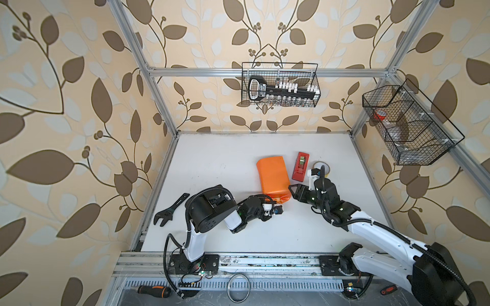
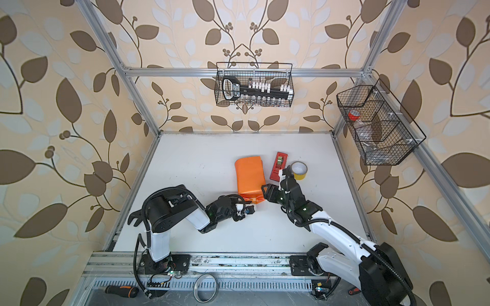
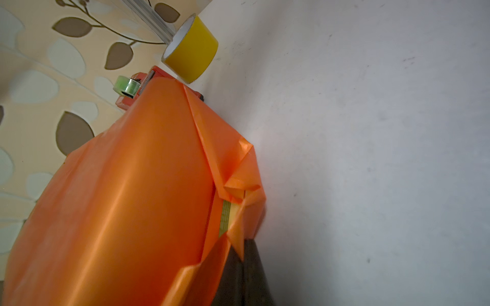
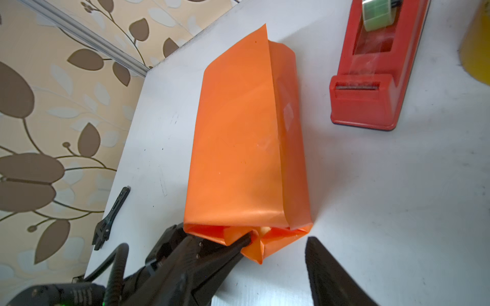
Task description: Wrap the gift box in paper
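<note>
A: Leaf-patterned walls and a metal frame stand all round you, with a white table [image 1: 212, 164] under both arms. The biggest thing on it is the paper [image 1: 272, 173]. It lies orange side out near the middle of the table, its length running from 12 to 6 o'clock.

B: I'd judge you can count the main wrap as done. The sheet goes right round as a sleeve, one edge lapped over the other along the top. There's what looks like a clear strip of tape on that seam.

A: The ends are what you have left. The 6 o'clock end is only half folded, its flaps bunched and creased rather than flat. The 12 o'clock end looks open, with one edge of the sheet standing proud.

B: You can barely see the gift box [image 3: 224, 218]. It sits inside the sleeve, and only a green-yellow sliver shows through the gap at the near end in the left wrist view.

A: The red tape dispenser [image 1: 300, 166] lies at 3 o'clock of the paper, with the yellow tape roll [image 2: 299, 170] just beyond it. You'll likely want them once the flaps lie flat.

B: Your left pincer [image 4: 246, 239] is pressed together on a crumpled flap at the 6 o'clock end. Your right pincer [image 1: 294, 191] stands spread and holds nothing. It's just beside the paper's corner, at about 5 o'clock.
</note>
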### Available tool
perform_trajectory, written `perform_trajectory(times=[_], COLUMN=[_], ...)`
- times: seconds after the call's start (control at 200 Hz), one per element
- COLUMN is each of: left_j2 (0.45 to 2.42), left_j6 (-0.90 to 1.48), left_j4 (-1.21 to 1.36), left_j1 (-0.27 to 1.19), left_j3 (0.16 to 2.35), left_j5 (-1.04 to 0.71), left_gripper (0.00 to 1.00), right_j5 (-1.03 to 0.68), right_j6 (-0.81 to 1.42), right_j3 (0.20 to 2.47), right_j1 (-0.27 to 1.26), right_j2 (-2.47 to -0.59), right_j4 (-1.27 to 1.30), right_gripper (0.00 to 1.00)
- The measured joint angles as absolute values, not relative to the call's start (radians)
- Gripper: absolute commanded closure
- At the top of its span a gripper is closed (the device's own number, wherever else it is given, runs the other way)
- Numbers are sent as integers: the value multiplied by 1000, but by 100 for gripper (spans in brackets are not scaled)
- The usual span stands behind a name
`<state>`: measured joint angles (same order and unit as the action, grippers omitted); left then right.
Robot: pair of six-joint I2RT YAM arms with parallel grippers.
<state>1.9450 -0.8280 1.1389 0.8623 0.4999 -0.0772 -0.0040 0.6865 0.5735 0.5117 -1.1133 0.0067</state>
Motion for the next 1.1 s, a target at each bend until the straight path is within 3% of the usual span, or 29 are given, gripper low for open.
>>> perform_trajectory(times=[0.33,1.1], left_j2=[1935,1860], left_j6=[-799,-723], left_j4=[1155,1127], left_j1=[862,829], left_j3=[484,455], left_j5=[-78,-163], left_gripper=[100,100], right_j5=[-11,-48], right_j6=[535,515], right_j3=[734,635], right_j1=[494,488], right_j2=[-1439,-1425], right_j4=[-14,115], right_gripper=[22,28])
